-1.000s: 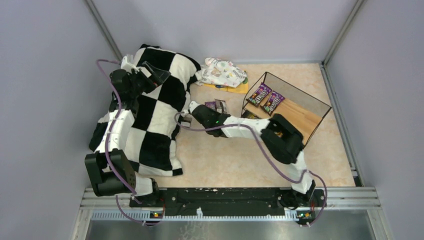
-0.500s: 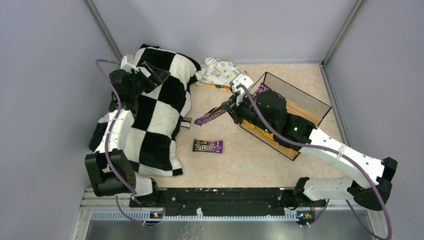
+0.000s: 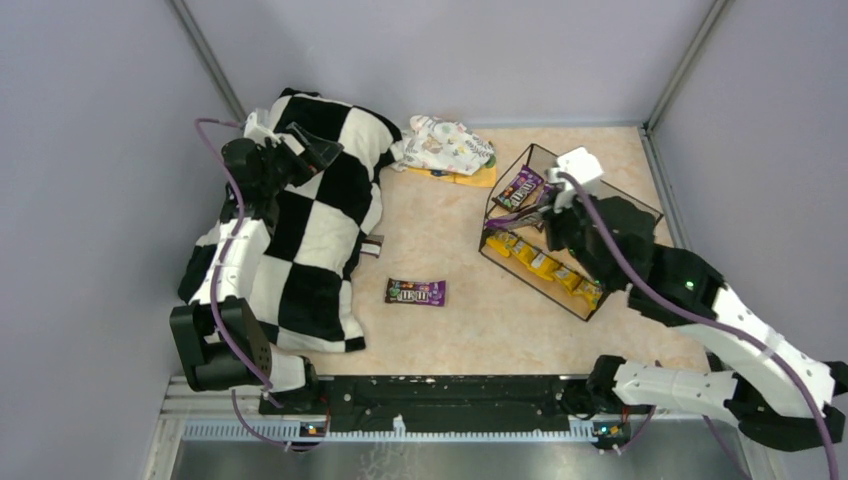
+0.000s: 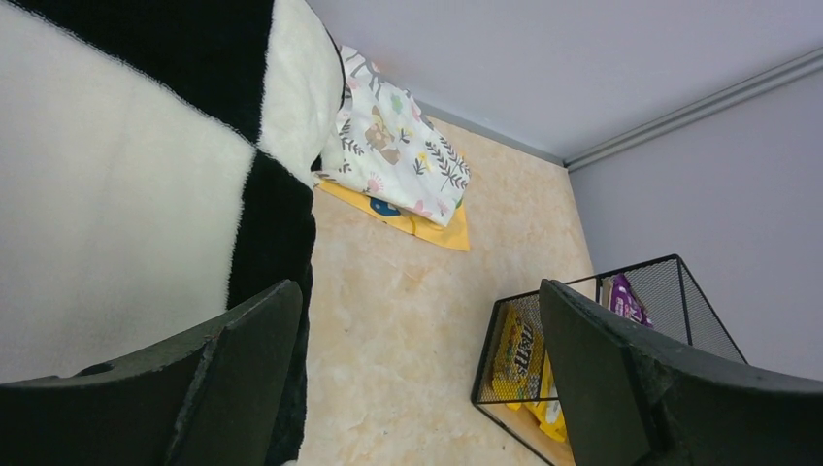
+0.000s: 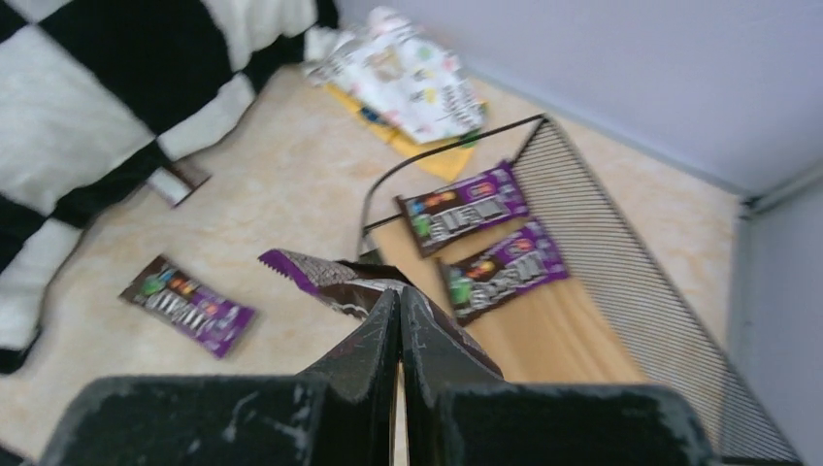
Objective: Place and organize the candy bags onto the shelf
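My right gripper (image 3: 545, 213) is shut on a purple candy bag (image 3: 508, 219) and holds it over the front left of the wire shelf (image 3: 612, 187). In the right wrist view the bag (image 5: 325, 275) sticks out left of the shut gripper (image 5: 400, 296), above the shelf board (image 5: 553, 330), where two purple bags (image 5: 464, 206) lie. Several yellow bags (image 3: 545, 263) fill the lower tier. Another purple bag (image 3: 416, 292) lies on the table. My left gripper (image 3: 300, 148) is open and empty over the checkered blanket (image 3: 300, 250).
A small dark packet (image 3: 373, 247) lies at the blanket's edge. A floral cloth bundle (image 3: 447, 143) rests on an orange sheet (image 3: 470, 178) at the back. The left wrist view shows the shelf (image 4: 582, 282) and its yellow bags (image 4: 519, 354). Grey walls enclose the table.
My right arm has swung from the blanket's edge to the shelf, carrying a purple bag. A second purple bag now lies on the table. The left arm has not moved.
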Controlling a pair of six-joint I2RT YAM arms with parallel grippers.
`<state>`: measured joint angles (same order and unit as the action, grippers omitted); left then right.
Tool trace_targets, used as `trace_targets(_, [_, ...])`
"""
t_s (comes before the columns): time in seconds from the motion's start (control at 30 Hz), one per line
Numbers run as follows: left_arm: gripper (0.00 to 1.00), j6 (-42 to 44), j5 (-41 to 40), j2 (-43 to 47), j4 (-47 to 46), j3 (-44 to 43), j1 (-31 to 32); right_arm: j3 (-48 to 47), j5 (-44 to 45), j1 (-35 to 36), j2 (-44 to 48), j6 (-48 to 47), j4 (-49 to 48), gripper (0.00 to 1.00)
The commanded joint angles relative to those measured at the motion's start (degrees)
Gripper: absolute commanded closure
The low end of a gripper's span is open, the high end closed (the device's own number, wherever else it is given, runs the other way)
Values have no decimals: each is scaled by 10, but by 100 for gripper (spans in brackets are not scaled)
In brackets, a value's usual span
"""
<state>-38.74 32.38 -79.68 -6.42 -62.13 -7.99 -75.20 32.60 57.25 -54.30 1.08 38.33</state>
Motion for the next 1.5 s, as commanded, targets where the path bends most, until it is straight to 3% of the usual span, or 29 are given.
trace_targets(0.0, [2, 10, 2, 3, -18, -3, 5, -40, 147, 3, 62, -51, 65, 100])
trace_targets(0.2, [2, 21, -7, 3, -11, -5, 16, -54, 340, 2, 48, -116, 79, 100])
trace_targets(0.27, [2, 28, -12, 2, -5, -8, 23, -40, 392, 1, 32, -180, 62, 100])
trace_targets(0.37, [2, 37, -20, 2, 5, -13, 32, 24, 444, -4, 36, -316, -48, 100])
trace_targets(0.47, [2, 41, -24, 4, 9, -15, 37, 58, 438, -13, 45, -355, -100, 100])
trace_targets(0.9, [2, 49, -31, 6, 15, -17, 44, 124, 362, -112, 27, -329, -45, 100])
trace_targets(1.47, [2, 48, -29, 4, 18, -19, 45, 178, 311, -122, -31, -291, 38, 100])
